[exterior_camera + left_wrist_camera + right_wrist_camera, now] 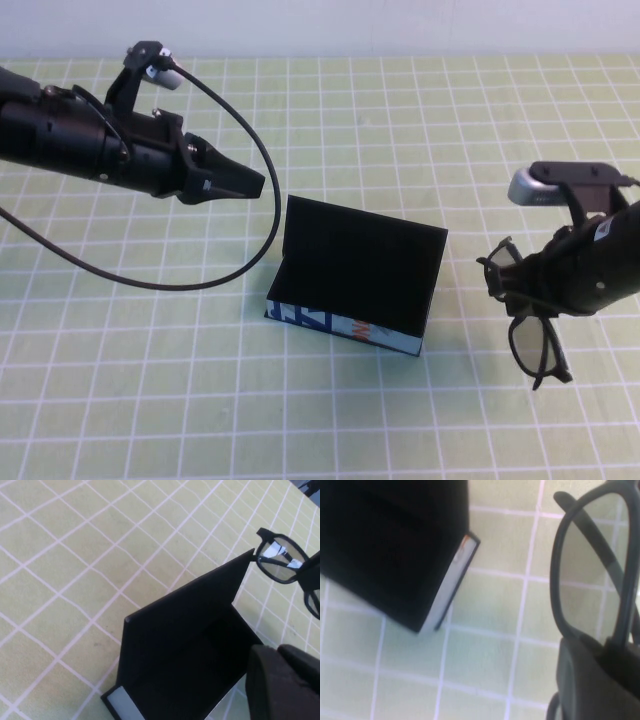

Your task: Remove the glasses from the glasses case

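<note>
The glasses case [355, 270] stands in the middle of the mat with its lid raised, the black inside showing and the pale blue printed front [340, 328] facing me. The black glasses [530, 345] hang above the mat to the right of the case, out of it, with my right gripper [512, 285] shut on their frame. The right wrist view shows a lens and rim of the glasses [585, 565] beside the case's corner [445, 590]. My left gripper [250, 185] hovers shut to the upper left of the case, holding nothing. The left wrist view shows the case [185, 645] and the glasses [282, 560] beyond it.
A green mat with a white grid [150, 380] covers the table. A black cable [255, 230] loops down from the left arm and hangs above the mat just left of the case. A grey camera [545, 185] sits on top of the right wrist.
</note>
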Action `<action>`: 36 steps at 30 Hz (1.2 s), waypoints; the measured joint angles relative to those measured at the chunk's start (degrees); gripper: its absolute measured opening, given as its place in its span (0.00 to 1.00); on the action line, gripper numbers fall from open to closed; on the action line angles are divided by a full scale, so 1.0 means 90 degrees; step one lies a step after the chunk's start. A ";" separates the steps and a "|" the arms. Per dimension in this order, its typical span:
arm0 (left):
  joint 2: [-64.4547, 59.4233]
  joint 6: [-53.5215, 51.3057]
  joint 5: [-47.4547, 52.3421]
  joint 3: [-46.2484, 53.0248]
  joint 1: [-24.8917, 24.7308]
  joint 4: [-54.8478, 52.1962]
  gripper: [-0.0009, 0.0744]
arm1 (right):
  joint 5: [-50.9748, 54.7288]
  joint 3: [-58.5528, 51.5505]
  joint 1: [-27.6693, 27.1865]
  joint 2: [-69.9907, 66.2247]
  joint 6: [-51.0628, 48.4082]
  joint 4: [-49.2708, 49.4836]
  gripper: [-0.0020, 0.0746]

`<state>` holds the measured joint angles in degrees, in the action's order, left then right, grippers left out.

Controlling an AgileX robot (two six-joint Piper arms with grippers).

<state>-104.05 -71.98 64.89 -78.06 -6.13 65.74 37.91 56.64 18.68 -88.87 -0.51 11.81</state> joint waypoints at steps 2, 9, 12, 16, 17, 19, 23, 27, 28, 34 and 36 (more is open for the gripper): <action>0.0000 0.0025 0.0004 0.0000 0.0000 -0.0028 0.01 | -0.0344 -0.0114 0.0000 -0.0149 0.0010 0.0166 0.10; 0.0000 0.0079 0.0099 0.0000 0.0000 -0.0101 0.01 | -0.1029 -0.0126 0.0000 -0.0736 0.0010 0.0416 0.12; 0.0000 0.0093 0.0127 0.0000 0.0000 -0.0111 0.01 | -0.1115 -0.0126 0.0000 -0.0890 0.0010 0.0416 0.20; 0.0000 0.0102 0.0165 0.0000 0.0000 -0.0111 0.01 | -0.1187 -0.0126 0.0000 -0.0979 0.0010 0.0383 0.36; 0.0000 0.0102 0.0165 0.0000 0.0000 -0.0111 0.01 | -0.1187 -0.0126 0.0000 -0.0979 0.0010 0.0347 0.39; 0.0000 0.0117 0.0165 0.0000 0.0000 -0.0111 0.01 | -0.1199 -0.0126 0.0000 -0.0961 0.0010 0.0292 0.43; 0.0000 0.0133 0.0165 0.0000 0.0000 -0.0111 0.01 | -0.0950 -0.0126 0.0000 -0.0610 0.0010 0.0222 0.45; 0.0041 0.0371 0.0196 0.0000 0.0000 -0.0127 0.01 | -0.0347 -0.0126 0.0000 0.0094 0.0010 0.0209 0.43; 0.0090 0.0399 0.0225 0.0000 0.0000 -0.0142 0.01 | -0.0182 -0.0126 0.0000 0.0315 0.0010 0.0209 0.41; 0.0793 0.0501 0.0289 0.0000 0.0000 -0.0170 0.01 | 0.0953 -0.0184 0.0000 0.1717 0.0010 0.0184 0.21; 0.1186 0.0594 0.0289 0.0000 0.0000 -0.0293 0.01 | 0.1135 -0.0310 0.0000 0.2349 0.0010 0.0170 0.16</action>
<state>-93.37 -66.64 67.49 -78.06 -6.13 63.11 48.12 53.86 18.68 -67.73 -0.42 13.34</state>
